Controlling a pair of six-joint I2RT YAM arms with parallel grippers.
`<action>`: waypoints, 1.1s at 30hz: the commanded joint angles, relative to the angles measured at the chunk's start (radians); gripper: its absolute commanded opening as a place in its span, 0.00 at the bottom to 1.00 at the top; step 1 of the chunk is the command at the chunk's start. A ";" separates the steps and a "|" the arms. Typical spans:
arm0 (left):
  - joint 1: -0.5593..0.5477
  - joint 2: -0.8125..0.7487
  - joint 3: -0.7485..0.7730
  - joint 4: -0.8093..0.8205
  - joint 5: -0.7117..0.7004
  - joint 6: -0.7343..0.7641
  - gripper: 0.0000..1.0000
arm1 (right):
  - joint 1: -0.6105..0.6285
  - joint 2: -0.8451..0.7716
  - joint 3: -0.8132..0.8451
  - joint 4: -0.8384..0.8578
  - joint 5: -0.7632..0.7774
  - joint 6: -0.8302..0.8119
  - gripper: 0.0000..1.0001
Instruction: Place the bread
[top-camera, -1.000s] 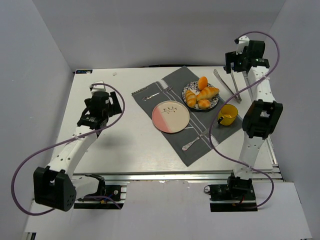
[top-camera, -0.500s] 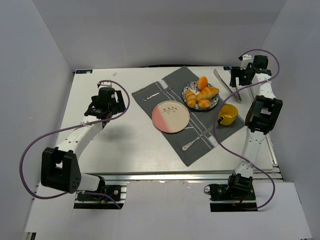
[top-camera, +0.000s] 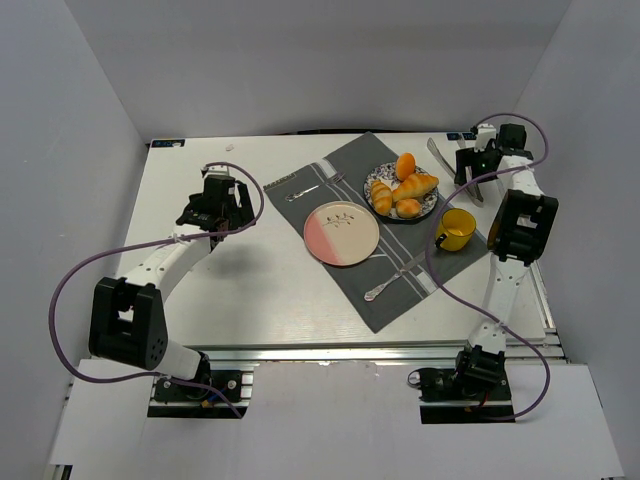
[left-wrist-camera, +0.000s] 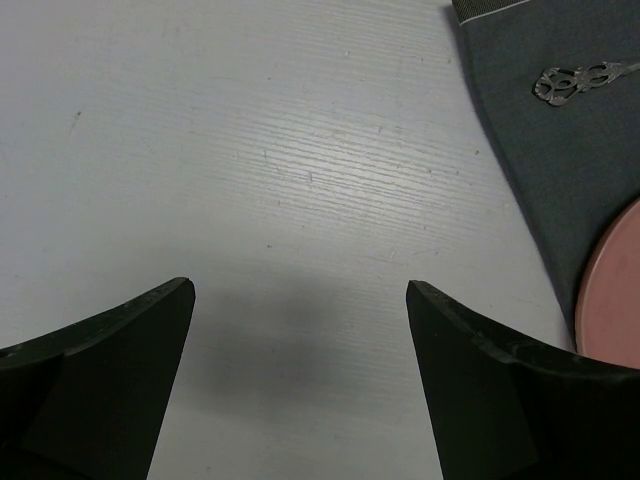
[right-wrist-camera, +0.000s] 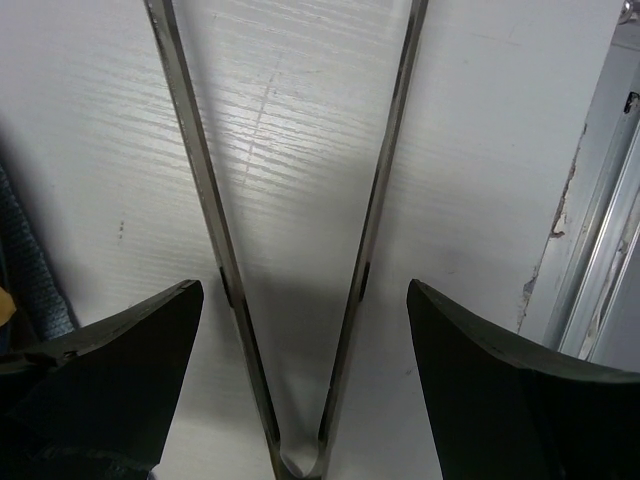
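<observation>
Bread rolls (top-camera: 404, 188) sit on patterned plate (top-camera: 376, 187), back of grey mat (top-camera: 392, 298); pink plate (top-camera: 341, 233) beside it bare. Tongs (right-wrist-camera: 208, 200) lie flat nearby, at R rear. R gripper (right-wrist-camera: 300, 290) over them, jaws wide, nothing held. Best to straddle both arms, lower straight, squeeze gently. L gripper (left-wrist-camera: 300, 290) gaping, empty.

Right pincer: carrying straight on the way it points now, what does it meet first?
The right pincer would likely meet the metal tongs first, lying on the table between its open jaws; depth unclear.
</observation>
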 joint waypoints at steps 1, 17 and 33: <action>-0.005 -0.007 0.040 0.016 -0.001 -0.001 0.98 | 0.000 0.008 -0.029 0.083 0.043 0.009 0.89; -0.005 0.007 0.050 0.009 -0.007 0.005 0.98 | 0.009 0.067 -0.011 0.057 0.031 0.001 0.69; -0.005 -0.033 0.062 -0.008 -0.011 0.010 0.98 | 0.012 -0.194 -0.104 0.181 0.083 0.153 0.43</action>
